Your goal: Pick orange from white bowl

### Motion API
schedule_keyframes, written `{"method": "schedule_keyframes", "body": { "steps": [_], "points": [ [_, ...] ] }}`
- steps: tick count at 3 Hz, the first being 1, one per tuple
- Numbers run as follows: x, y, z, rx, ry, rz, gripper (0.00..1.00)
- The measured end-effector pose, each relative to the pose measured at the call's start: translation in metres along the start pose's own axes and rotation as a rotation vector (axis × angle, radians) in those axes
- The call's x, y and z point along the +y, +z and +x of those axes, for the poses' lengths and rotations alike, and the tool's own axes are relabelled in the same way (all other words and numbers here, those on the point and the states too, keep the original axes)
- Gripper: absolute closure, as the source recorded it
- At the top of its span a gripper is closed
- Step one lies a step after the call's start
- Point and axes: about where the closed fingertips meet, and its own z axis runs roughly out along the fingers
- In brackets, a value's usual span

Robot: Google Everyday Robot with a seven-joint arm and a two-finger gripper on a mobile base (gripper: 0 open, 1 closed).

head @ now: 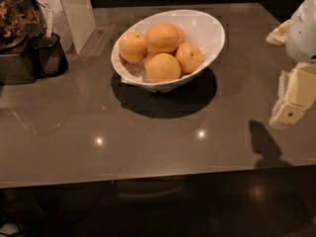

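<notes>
Toward the far edge of the bench (148, 154), about midway between its left and right edges: white bowl (206, 27), glossy, oval, rim slanted, higher on the far right side and lower on the near left. Inside, heaped toward the bowl's left half: orange (161, 37), round and smooth, topmost of the pile, resting on the other oranges (163, 67). One to its left against the rim, one in front, a smaller one with a dark stem dot at its right, one more half hidden behind. Dark shadow (163, 100) under the bowl on the near side.

At the right edge of the bench, well apart from the bowl: pincer (291, 102), cream-yellow, hanging above the surface below a white arm casing (303, 28), small dark dot near its lower tip. Released or clenched: released. Pincer's shadow (264, 142) on the bench, closer to the near edge.

At the far left corner: small black mesh cup (49, 57) with a white strip (48, 21) standing in it, just beside a dark appliance (12, 63). Pale upright panel (74, 9) right behind the cup. Any lettering there too small to read.
</notes>
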Motion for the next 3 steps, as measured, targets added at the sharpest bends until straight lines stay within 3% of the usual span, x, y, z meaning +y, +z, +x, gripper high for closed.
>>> {"method": "schedule_keyframes", "body": {
  "steps": [1, 2, 3],
  "points": [
    [0.000, 0.000, 0.000, 0.000, 0.000, 0.000, 0.00],
    [-0.007, -0.005, -0.023, -0.058, -0.037, 0.020, 0.00],
    [-0.024, -0.014, -0.069, -0.149, -0.099, 0.040, 0.00]
  ]
}}
